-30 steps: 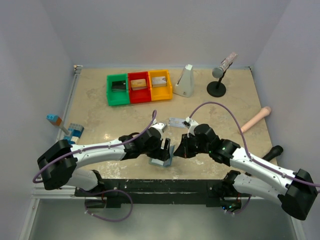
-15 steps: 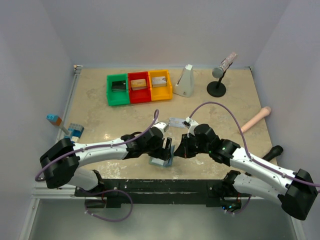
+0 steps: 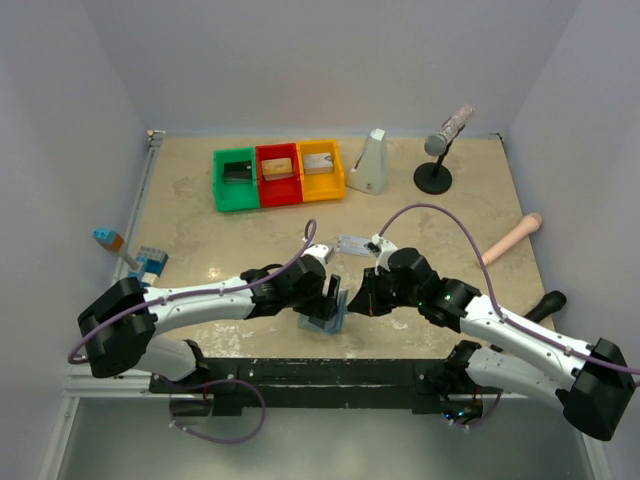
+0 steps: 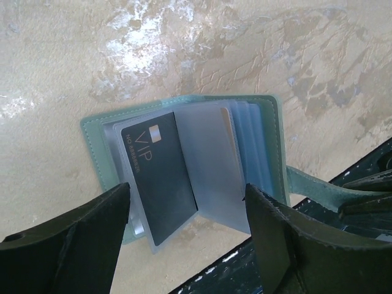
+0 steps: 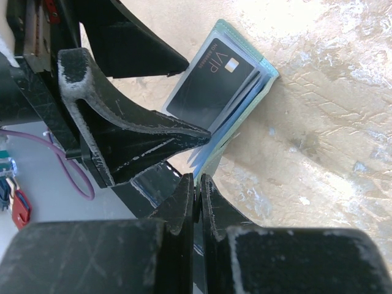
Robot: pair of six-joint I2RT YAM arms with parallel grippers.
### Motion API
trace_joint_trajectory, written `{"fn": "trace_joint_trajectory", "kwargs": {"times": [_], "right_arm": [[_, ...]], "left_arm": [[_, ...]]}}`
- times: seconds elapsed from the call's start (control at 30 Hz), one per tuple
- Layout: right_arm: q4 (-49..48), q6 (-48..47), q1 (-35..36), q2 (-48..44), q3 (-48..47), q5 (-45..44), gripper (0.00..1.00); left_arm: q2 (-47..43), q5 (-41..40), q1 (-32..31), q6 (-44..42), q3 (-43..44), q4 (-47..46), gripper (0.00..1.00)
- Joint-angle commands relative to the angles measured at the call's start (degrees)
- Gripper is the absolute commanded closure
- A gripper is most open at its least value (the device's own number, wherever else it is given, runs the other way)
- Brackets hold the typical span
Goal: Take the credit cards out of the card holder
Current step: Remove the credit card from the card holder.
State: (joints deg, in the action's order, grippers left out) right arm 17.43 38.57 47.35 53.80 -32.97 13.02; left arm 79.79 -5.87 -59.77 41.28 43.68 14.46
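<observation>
From above, the wallet (image 3: 325, 320) stands open at the table's (image 3: 200, 230) near edge, between the left gripper (image 3: 332, 296) and right gripper (image 3: 361, 299). A silver card (image 3: 352, 243) lies beyond them on the table, so one card looks to be out. The left wrist view shows the left fingers spread wide either side of the wallet, grasping nothing. The black card (image 4: 160, 180) sits sleeved inside, marked "VIP" above a line too small to read. The right wrist view shows the right fingers pressed together, apparently pinching the wallet's tab.
</observation>
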Motion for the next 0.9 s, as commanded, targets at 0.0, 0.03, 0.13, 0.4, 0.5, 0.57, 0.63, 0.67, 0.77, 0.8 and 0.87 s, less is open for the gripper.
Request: {"fn": "trace_joint_trajectory", "kwargs": {"times": [0.0,0.03,0.13,0.4,0.5,0.57,0.63,0.67,0.77,0.8,0.87], "right_arm": [[-0.38,-0.16,0.37,-1.51,0.01,-0.45,1.00],[-0.29,-0.16,0.37,-1.51,0.10,-0.53,1.00],[-0.29,-0.25,0.37,-1.42,0.36,-0.62,1.00],[-0.29,-0.16,0.37,-1.42,0.72,-0.89,1.00],[0.06,-0.33,0.37,-1.51,1.07,-1.15,1.00],[1.46,-0.25,0.37,-1.94,1.42,-2.55,1.00],[3.74,0.10,0.37,-2.99,1.94,-4.57,1.00],[4.88,0.45,0.37,-3.61,2.38,-5.10,0.96],[8.39,2.30,0.28,-5.63,3.61,-8.87,0.85],[9.37,2.65,0.28,-5.98,3.88,-9.84,0.84],[10.51,3.27,0.28,-6.25,4.23,-10.81,0.77]], "left_arm": [[-3.23,-3.09,-0.17,-1.55,1.58,1.97,0.19],[-3.85,-3.53,-0.17,-1.81,1.58,2.15,0.19],[-5.43,-4.94,-0.17,-2.52,1.06,2.50,0.17],[-4.73,-2.14,-0.17,-3.22,0.00,-1.01,0.16],[-3.41,-0.55,-0.17,-3.13,0.09,-2.41,0.17],[-3.58,0.41,-0.17,-2.78,-0.17,-2.94,0.17],[-4.46,0.42,-0.09,-2.52,-0.61,-3.47,0.17],[-4.99,0.42,0.09,-2.43,-0.88,-3.56,0.16],[-6.66,0.42,0.88,-1.64,-1.93,-3.73,0.16],[-7.27,0.51,1.06,-1.46,-2.46,-3.82,0.16],[-8.50,0.68,1.58,-0.94,-3.60,-4.35,0.16]]}}
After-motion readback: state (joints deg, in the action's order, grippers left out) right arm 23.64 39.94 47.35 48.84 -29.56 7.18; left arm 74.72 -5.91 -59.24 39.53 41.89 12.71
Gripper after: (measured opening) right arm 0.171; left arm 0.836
